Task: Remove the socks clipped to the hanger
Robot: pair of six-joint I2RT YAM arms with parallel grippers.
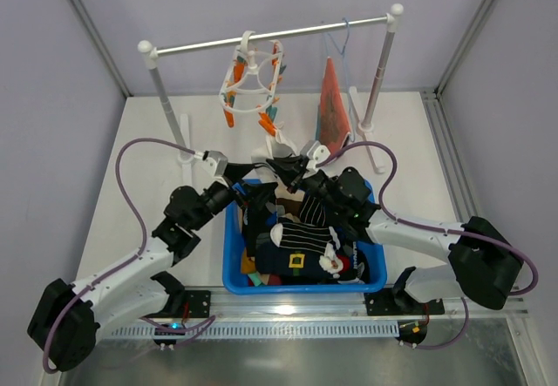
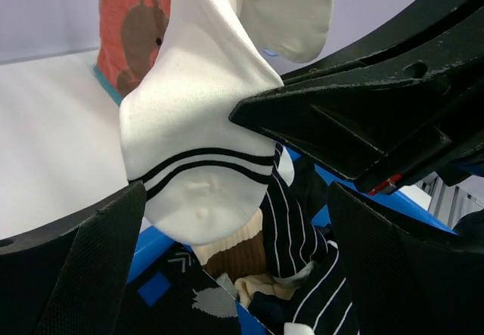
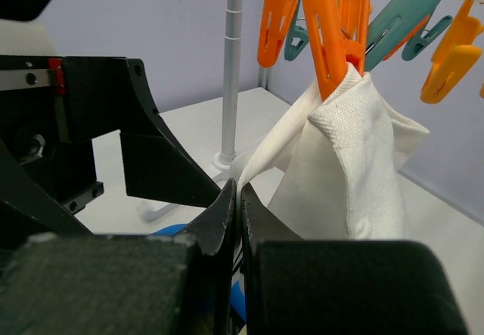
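A white sock with two black stripes (image 2: 198,123) hangs from an orange peg (image 3: 325,40) of the white ring hanger (image 1: 253,79), which hangs from the rack's rail. My right gripper (image 3: 240,191) is shut on an edge of this white sock (image 3: 355,153), just below the pegs. It shows in the top view (image 1: 285,163) in front of the hanger. My left gripper (image 2: 238,225) is open, with its fingers on either side of the sock's lower end and not touching it. It sits beside the right gripper in the top view (image 1: 260,187).
A blue basket (image 1: 232,260) with several socks (image 1: 305,247) lies under both grippers. The orange bear-print cloth (image 1: 333,98) hangs on a thin blue wire hanger to the right. The rack's posts (image 1: 162,94) stand at the back.
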